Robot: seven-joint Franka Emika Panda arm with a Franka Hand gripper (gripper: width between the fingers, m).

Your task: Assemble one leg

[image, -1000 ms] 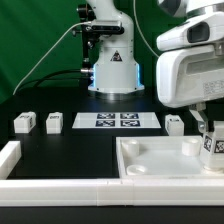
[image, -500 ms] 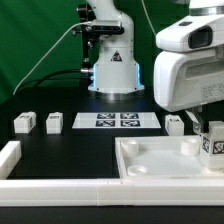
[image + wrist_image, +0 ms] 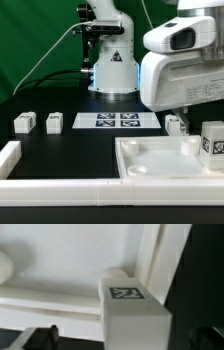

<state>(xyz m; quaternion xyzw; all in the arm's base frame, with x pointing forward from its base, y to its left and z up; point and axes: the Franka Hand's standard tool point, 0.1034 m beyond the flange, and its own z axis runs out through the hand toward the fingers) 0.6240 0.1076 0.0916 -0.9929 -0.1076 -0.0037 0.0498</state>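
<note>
A leg point(image 3: 212, 143), a small white block with a tag mark, stands upright in the near corner of the white tabletop point(image 3: 160, 162) on the exterior view's right. In the wrist view the leg point(image 3: 130, 308) rises between my two dark fingertips point(image 3: 40, 338), with a gap on each side. My gripper point(image 3: 125, 339) is open and is not holding the leg. In the exterior view the white hand point(image 3: 180, 70) hangs above and to the left of that leg, and its fingers are mostly hidden. Three more legs lie on the black table: two on the left point(image 3: 22, 123), point(image 3: 54, 122) and one point(image 3: 174, 124) by the tabletop.
The marker board point(image 3: 118, 121) lies flat in the middle of the table, in front of the arm's base point(image 3: 112, 72). A white rail point(image 3: 10, 156) runs along the front and left edge. A green backdrop closes the back.
The hand has moved to the exterior view's left. The leg, earlier partly covered by the fingers, now stands alone in the tabletop's corner.
</note>
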